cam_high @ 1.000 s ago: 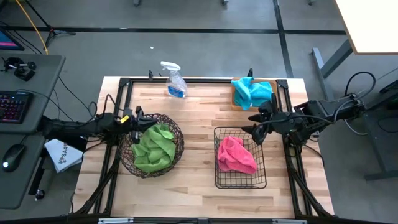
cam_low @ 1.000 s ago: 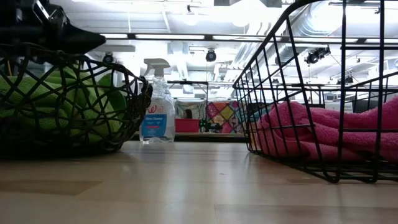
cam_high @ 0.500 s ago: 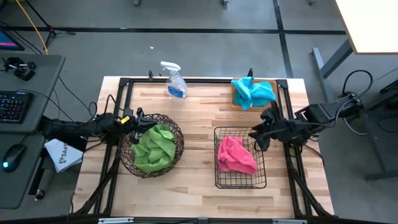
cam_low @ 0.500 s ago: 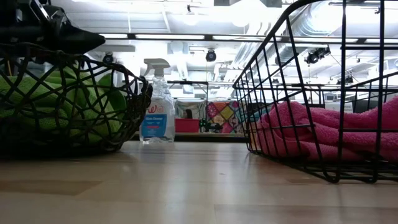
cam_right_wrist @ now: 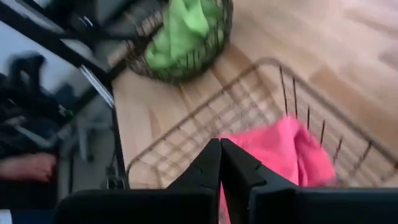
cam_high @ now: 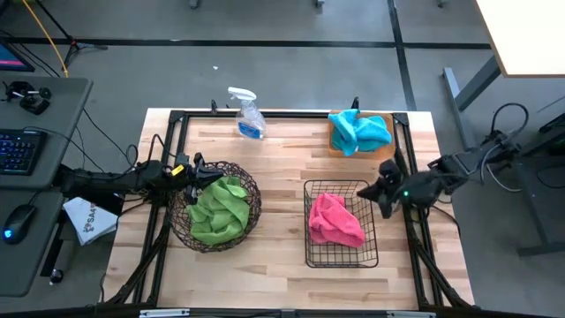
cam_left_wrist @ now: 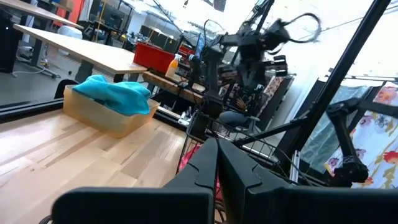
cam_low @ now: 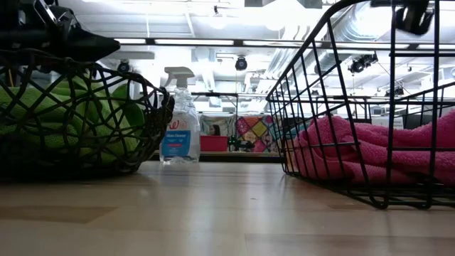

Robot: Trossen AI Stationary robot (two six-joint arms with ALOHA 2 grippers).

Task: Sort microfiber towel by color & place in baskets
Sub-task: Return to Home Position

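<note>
Pink towel, green towel and blue towel look sorted; left pincer and right pincer, both pressed together, need only retreat home.

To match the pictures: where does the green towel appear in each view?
High view: green towel in the round wire bowl, left of centre.
Low view: at the left, behind the bowl's wires.
Left wrist view: not in it.
Right wrist view: in the bowl, far off.
Shared landmark: the black wire-grid basket.
</note>
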